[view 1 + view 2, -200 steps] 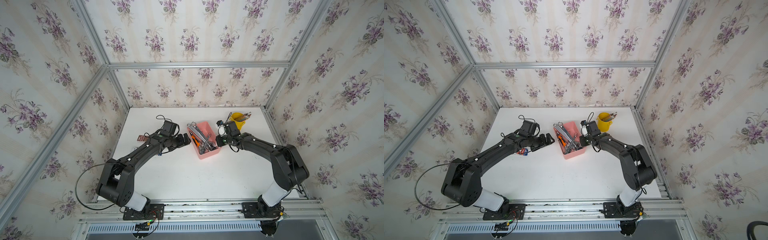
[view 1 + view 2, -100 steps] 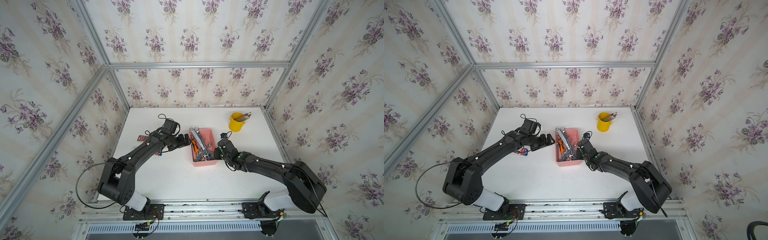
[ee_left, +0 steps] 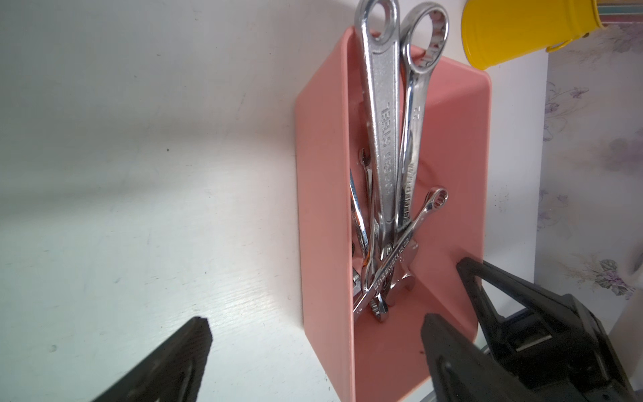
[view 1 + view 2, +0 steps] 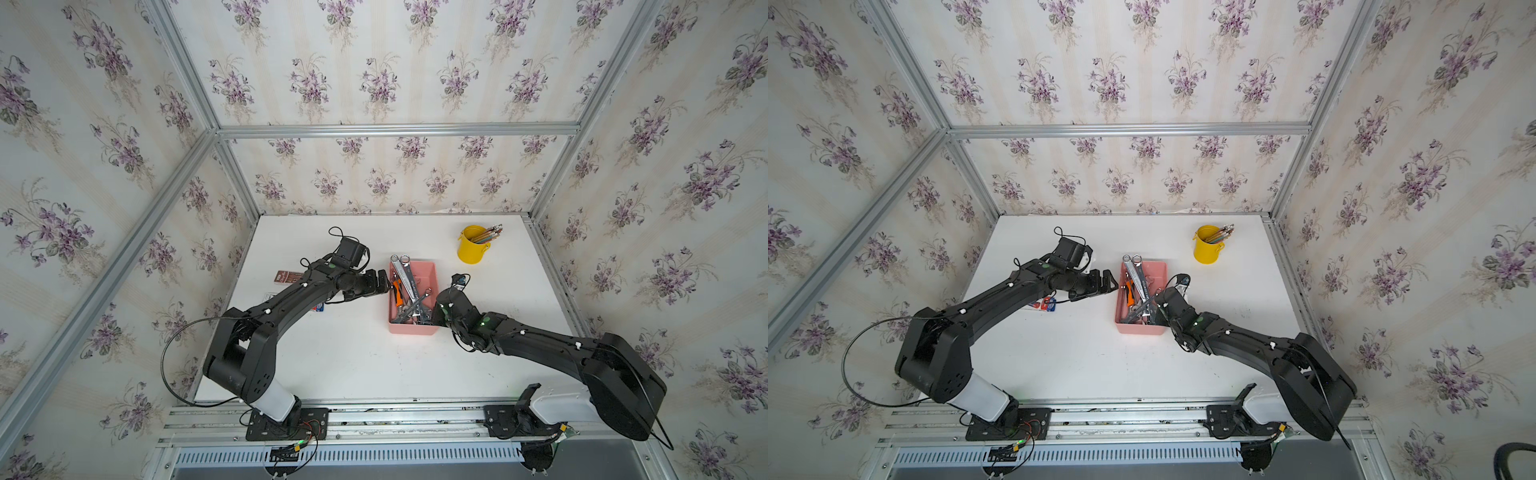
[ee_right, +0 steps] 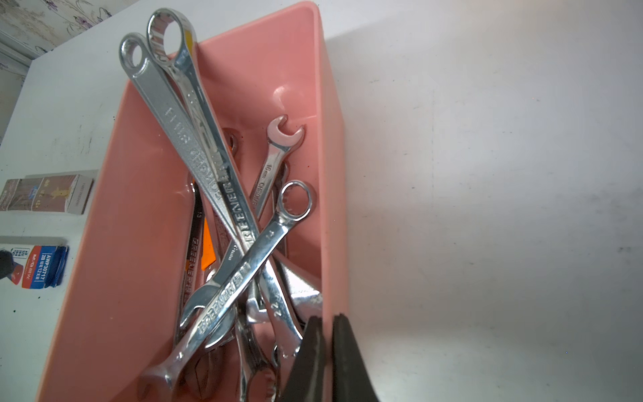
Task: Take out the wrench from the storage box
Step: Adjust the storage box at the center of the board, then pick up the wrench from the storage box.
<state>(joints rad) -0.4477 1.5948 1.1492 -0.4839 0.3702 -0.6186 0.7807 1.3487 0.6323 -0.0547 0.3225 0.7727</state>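
The pink storage box [image 4: 411, 330] [image 4: 1140, 329] lies mid-table and holds several chrome wrenches [image 4: 409, 280] [image 4: 1140, 278] [image 3: 381, 139] [image 5: 195, 146]. Two long ones stick out over its far rim. My right gripper [image 4: 436, 307] [image 4: 1160, 305] [image 5: 327, 318] is shut on the box's right side wall near the front corner, one finger inside and one outside. My left gripper [image 4: 384, 282] [image 4: 1108, 280] [image 3: 315, 322] stands open at the box's left wall. One of its fingers is above the table, the other above the box's inside, and it holds nothing.
A yellow cup of pencils [image 4: 473, 247] [image 3: 522, 28] stands at the back right. A brown carton [image 4: 289, 277] [image 5: 48, 193] and a blue-red packet [image 4: 318, 307] [image 5: 40, 266] lie left of the box, under my left arm. An orange-handled tool [image 4: 397, 291] lies among the wrenches.
My right arm swung from beside the yellow cup to the near right of the box; the box turned from slanted to straight and slid nearer. The left arm barely moved.
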